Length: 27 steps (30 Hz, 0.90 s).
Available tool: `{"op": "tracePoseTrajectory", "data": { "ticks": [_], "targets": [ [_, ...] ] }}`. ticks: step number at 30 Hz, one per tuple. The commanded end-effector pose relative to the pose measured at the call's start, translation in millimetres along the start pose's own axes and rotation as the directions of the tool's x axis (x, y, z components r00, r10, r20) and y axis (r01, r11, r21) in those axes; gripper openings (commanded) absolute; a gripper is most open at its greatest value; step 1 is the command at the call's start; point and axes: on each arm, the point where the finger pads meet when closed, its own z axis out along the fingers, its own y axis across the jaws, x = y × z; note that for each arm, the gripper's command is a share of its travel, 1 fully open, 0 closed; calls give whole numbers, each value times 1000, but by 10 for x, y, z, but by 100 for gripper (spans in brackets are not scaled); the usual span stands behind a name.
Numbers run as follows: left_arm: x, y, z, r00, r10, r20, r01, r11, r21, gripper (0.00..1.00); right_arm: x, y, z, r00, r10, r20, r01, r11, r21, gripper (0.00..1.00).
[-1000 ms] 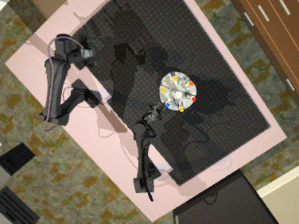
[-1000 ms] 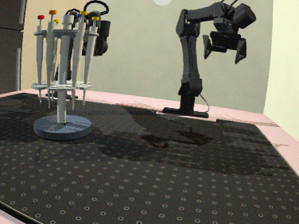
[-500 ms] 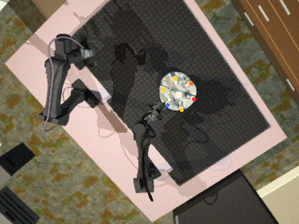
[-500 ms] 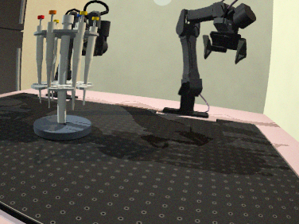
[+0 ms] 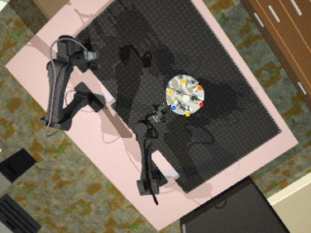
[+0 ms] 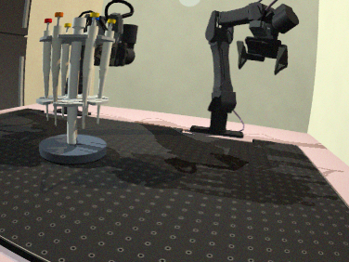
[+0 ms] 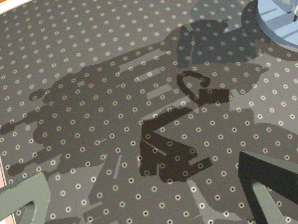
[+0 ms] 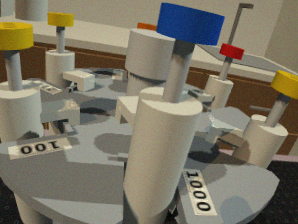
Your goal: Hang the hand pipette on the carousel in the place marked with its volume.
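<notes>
My right gripper [image 5: 165,108] [image 6: 96,46] is narrowed on the blue-topped pipette [image 5: 174,107] [image 6: 97,19] [image 8: 160,145], upright by the carousel's [image 5: 179,84] [image 6: 72,150] [image 7: 280,22] [image 8: 75,175] 1000 mark—lifting's done, hooking and release seemingly remain—while my left gripper [image 5: 95,59] [image 6: 261,65] [image 7: 141,174] gapes wide, unused.

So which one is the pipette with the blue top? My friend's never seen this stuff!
Find the tall round stand on the dark mat. Around its upper disc, look for the pale pipette beside the label "1000". Its button is the only blue one; its neighbours' buttons are yellow.
</notes>
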Motion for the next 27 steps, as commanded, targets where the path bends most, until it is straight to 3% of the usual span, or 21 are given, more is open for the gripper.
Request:
{"op": "tracePoseTrajectory", "data": {
  "ticks": [1, 27],
  "targets": [
    [-74, 34, -41, 999, 16, 29, -15, 1000, -8, 100, -330, -97, -44, 997, 62, 33, -64, 996, 66, 12],
    [-74, 34, -41, 999, 16, 29, -15, 1000, -8, 100, -367, -158, 11, 995, 85, 46, -88, 993, 80, 12]
  ]
}}
